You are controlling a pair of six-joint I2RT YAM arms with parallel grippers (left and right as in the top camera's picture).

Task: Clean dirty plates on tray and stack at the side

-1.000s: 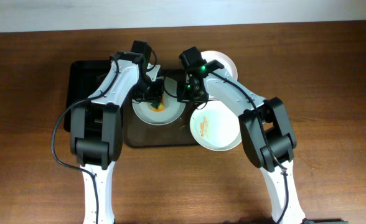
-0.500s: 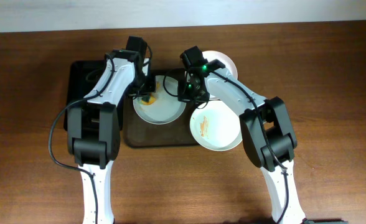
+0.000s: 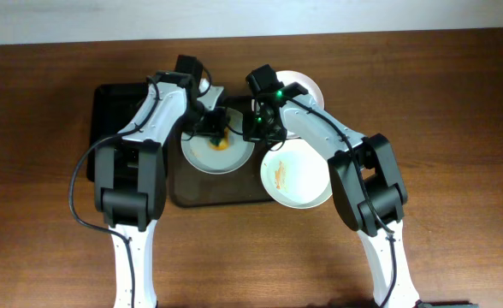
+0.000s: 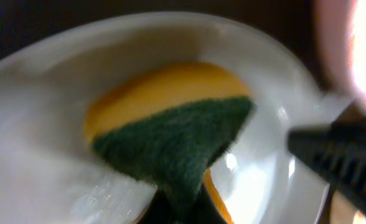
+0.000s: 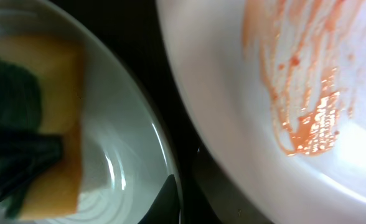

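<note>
From overhead, the tray [image 3: 192, 190] lies on the wooden table [image 3: 457, 103], with a black tray [image 3: 106, 111] touching its left side. A middle plate [image 3: 213, 154] sits inside the tray, toward its far edge. A smeared plate [image 3: 296, 175] overlaps the tray's right rim, and a third plate [image 3: 310, 85] rests on the table just beyond the tray's far right corner. The left gripper [image 3: 210, 128] presses a sponge [image 3: 220, 142] onto the middle plate. The right gripper [image 3: 256, 128] is at that plate's right rim.

In the left wrist view, the left gripper [image 4: 177, 211] is clenched on the sponge [image 4: 183, 137], green scouring face up and yellow body against the middle plate [image 4: 46, 124]. A black finger [image 4: 338, 162] reaches in over the plate's right rim.

In the right wrist view, a strip of tray [image 5: 133, 37] shows between the middle plate [image 5: 121, 143], with the sponge [image 5: 52, 74] on it, and the smeared plate [image 5: 220, 93], streaked orange-brown. One finger of the right gripper [image 5: 164, 199] lies at the middle plate's rim. This gripper is clamped, not released.
</note>
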